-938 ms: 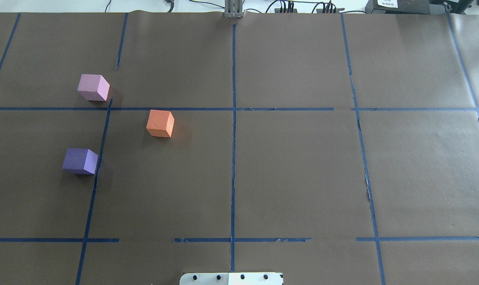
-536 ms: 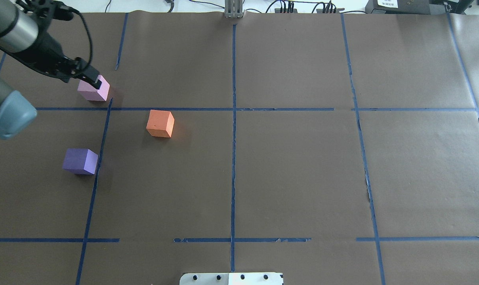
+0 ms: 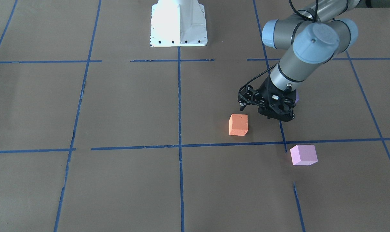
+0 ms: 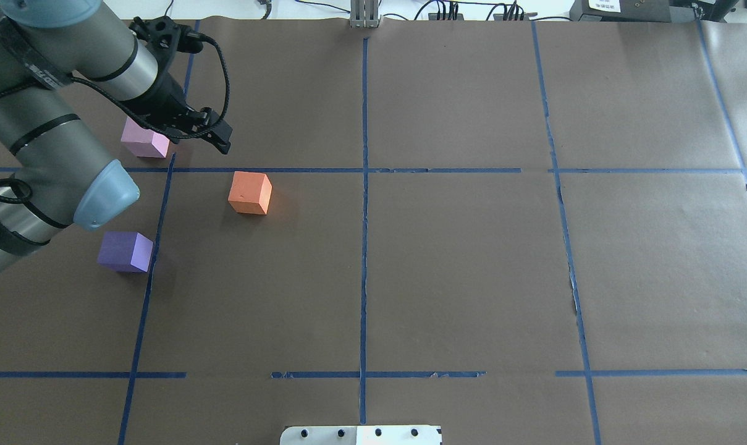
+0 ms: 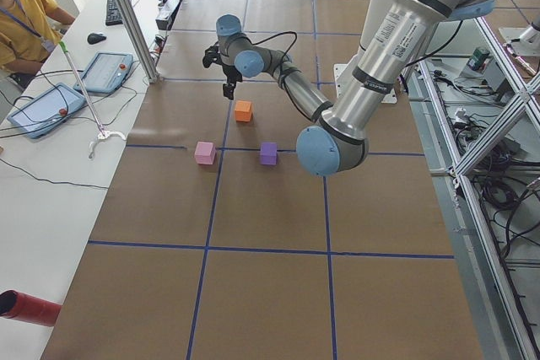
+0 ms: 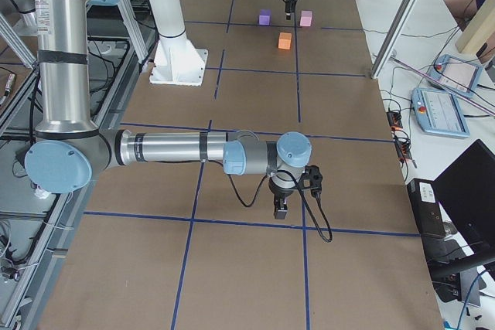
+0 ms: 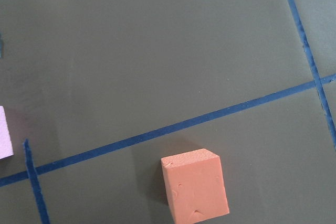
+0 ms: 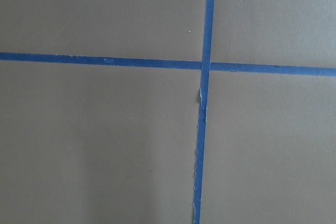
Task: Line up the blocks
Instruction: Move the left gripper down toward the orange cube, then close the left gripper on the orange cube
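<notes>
An orange foam cube [image 7: 195, 188] sits low in the frame on the brown tabletop [image 7: 157, 51], near a slanting blue tape line [image 7: 173, 129]. Only an edge of a pink-lilac cube [image 7: 4, 140] shows at the left border.

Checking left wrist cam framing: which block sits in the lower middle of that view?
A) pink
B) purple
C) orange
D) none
C: the orange block sits in the lower middle of the left wrist view; the pink block is only a sliver at the left edge.
</notes>
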### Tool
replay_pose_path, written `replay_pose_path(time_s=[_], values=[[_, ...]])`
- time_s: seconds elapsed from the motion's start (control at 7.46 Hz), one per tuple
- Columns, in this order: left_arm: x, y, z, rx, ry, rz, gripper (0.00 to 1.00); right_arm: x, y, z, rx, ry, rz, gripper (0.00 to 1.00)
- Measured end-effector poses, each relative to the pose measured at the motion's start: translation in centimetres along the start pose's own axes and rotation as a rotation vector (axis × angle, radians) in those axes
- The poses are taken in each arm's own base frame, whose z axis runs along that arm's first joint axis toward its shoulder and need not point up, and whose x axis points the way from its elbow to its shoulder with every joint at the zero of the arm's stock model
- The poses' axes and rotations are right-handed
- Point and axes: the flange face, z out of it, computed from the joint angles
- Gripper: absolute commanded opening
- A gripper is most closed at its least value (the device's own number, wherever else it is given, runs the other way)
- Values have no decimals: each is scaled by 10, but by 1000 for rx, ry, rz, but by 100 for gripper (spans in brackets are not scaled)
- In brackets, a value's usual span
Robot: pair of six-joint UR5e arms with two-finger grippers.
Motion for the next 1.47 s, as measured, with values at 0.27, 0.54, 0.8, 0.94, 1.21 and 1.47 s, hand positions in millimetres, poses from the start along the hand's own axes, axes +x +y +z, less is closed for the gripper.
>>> replay_pose_path(time_s=[0.27,0.54,0.8,0.94,1.21,1.47], values=[[9,5,31,30,-11,-48,100,0,0,0,0,0,0,100],[11,12,49,7,-34,-131,100,0,0,0,0,0,0,100],[10,16,62,-27,-87,-170,100,0,0,0,0,0,0,100],[14,20,71,-38,-103,-170,100,0,0,0,0,0,0,100],[21,27,87,-62,-114,-162,100,0,0,0,0,0,0,100],[21,28,98,-75,-119,-162,100,0,0,0,0,0,0,100]])
